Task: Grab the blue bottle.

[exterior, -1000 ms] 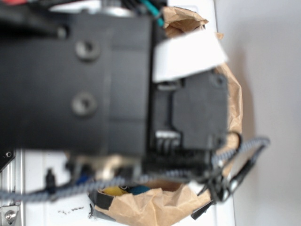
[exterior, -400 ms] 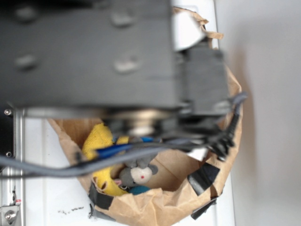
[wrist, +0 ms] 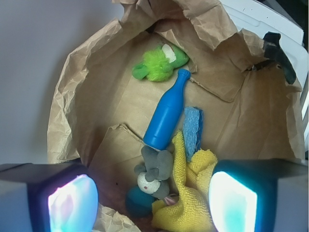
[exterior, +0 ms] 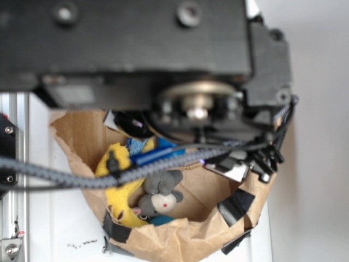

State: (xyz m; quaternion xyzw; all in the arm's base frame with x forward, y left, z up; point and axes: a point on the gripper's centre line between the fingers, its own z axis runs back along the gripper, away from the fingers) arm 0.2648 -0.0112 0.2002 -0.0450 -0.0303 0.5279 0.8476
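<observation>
A crumpled brown paper bag (wrist: 91, 92), patched with black tape, sits on a white table (exterior: 60, 229) beside a pale wall and holds all the objects.

In the wrist view the gripper (wrist: 152, 203) hangs above the bag with its two fingers (wrist: 72, 203) spread wide at the bottom corners of the frame, holding nothing and touching nothing. In the exterior view the black arm (exterior: 125, 49) is blurred and fills the top of the frame, with a braided cable (exterior: 71, 177) crossing in front of the bag.

The blue bottle (wrist: 166, 113) lies on its side on the bag floor, smooth bright blue, with a wide round body narrowing to a thin neck. Its neck points toward a green plush toy (wrist: 157, 65); its base touches a grey plush mouse (wrist: 155, 170). A light-blue sponge (wrist: 193, 130) lies just beside its body, resting against a yellow cloth (wrist: 190, 198). A dark teal round thing (wrist: 137, 203) lies next to the mouse.

No label or writing can be read on the bottle.
</observation>
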